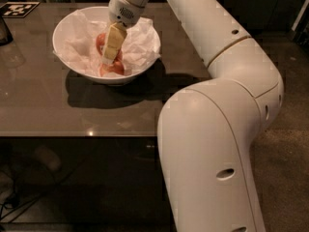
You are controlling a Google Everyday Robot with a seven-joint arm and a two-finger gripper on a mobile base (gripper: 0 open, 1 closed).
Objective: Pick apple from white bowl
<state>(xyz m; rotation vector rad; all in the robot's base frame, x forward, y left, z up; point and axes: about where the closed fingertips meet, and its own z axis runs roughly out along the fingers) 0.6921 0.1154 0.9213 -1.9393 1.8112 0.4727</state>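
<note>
Dim overhead light casts a dark shadow from the white bowl (65,57), gripper (109,61) inside, onto the glossy table (38,108).

Red apple (100,42) in white bowl (144,59), hand (109,59) beside it

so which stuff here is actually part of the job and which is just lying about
Job: apple; white bowl holding it; pincer, down inside the bowl at the apple.

Lying about: smaller fruit, crumpled paper, table, black-and-white tag, dark object at left edge.
</note>
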